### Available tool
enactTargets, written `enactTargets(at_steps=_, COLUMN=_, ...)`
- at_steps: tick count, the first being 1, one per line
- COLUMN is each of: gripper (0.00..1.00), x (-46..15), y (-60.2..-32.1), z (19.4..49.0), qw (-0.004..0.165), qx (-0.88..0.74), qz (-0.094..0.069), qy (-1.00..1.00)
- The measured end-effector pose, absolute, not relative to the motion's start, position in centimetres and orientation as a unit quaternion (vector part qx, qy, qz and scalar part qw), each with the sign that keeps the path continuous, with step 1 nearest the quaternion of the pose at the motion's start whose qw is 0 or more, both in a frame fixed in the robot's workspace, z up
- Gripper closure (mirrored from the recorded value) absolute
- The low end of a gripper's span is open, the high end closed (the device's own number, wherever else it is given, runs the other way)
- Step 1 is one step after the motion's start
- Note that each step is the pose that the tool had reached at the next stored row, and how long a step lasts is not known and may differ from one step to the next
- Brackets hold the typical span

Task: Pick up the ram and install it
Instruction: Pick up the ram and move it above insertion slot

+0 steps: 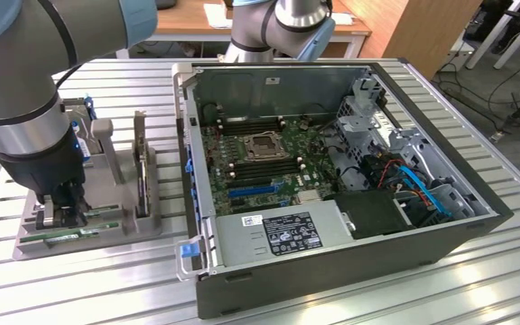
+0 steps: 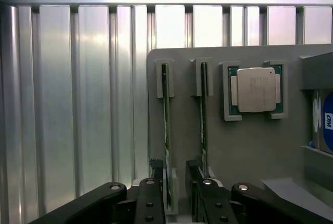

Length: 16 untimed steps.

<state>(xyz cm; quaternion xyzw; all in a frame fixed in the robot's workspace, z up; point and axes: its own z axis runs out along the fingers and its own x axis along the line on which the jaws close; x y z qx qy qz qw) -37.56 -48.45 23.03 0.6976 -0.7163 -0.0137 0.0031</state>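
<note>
Down at one end of a grey holder point(image 2: 250, 151) on the ribbed bench point(image 2: 78, 104): the tool point(image 2: 176, 195), fingers point(image 2: 155, 203) apart and clamped on nothing. In the gap between them, the ram point(image 2: 166, 125), standing on edge in its slot, long side running away from the tool, close against one finger with clear space to the other; touching or not, impossible to tell. Just outside that other finger, a second ram point(image 2: 204, 125), likewise on edge in a parallel slot, apart from the first. Ahead of the tool and beyond the second ram, a square processor point(image 2: 256, 90) lying flat in its own recess of the holder, metal lid up. Further out to that same side, a drive point(image 2: 327, 122) with a blue label, cut off at the frame's edge. In the exterior view, well apart from the tool toward the exterior view's right, an open case point(image 1: 332, 284) on the same bench, with a green motherboard point(image 1: 307, 157) inside, a square socket point(image 1: 265, 145) at the middle of it, and a grey power supply point(image 1: 278, 233) along the near wall. Both rams seated in the holder, neither lifted out.
</note>
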Motion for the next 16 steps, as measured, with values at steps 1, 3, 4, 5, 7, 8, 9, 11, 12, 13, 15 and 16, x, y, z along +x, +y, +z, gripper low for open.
enactTargets(at_steps=1, gripper=0.69, x=-37.6, y=-48.5, z=22.9, qw=0.003, qx=0.698, qz=-0.014, qy=-0.716)
enactTargets(at_steps=3, gripper=0.69, x=-37.6, y=-48.5, z=22.8, qw=0.003, qx=0.698, qz=-0.014, qy=-0.716)
enactTargets(at_steps=4, gripper=0.69, x=-37.6, y=-48.5, z=22.7, qw=0.003, qx=0.698, qz=-0.014, qy=-0.716)
enactTargets(at_steps=5, gripper=0.69, x=-37.6, y=-48.5, z=22.6, qw=0.003, qx=0.698, qz=-0.014, qy=-0.716)
enactTargets(at_steps=7, gripper=0.69, x=-37.6, y=-48.5, z=22.5, qw=0.003, qx=0.698, qz=-0.014, qy=-0.716)
enactTargets(at_steps=8, gripper=0.69, x=-37.6, y=-48.5, z=22.4, qw=0.003, qx=0.698, qz=-0.014, qy=-0.716)
enactTargets(at_steps=9, gripper=0.69, x=-37.6, y=-48.5, z=22.3, qw=0.003, qx=0.698, qz=-0.014, qy=-0.716)
enactTargets(at_steps=11, gripper=0.69, x=-37.6, y=-48.5, z=22.2, qw=0.003, qx=0.698, qz=-0.014, qy=-0.716)
enactTargets(at_steps=12, gripper=0.69, x=-37.6, y=-48.5, z=22.1, qw=0.003, qx=0.698, qz=-0.014, qy=-0.716)
enactTargets(at_steps=13, gripper=0.69, x=-37.6, y=-48.5, z=22.1, qw=0.003, qx=0.698, qz=-0.014, qy=-0.716)
enactTargets(at_steps=15, gripper=0.69, x=-37.6, y=-48.5, z=22.0, qw=0.003, qx=0.698, qz=-0.014, qy=-0.716)
enactTargets(at_steps=16, gripper=0.69, x=-37.6, y=-48.5, z=21.9, qw=0.003, qx=0.698, qz=-0.014, qy=-0.716)
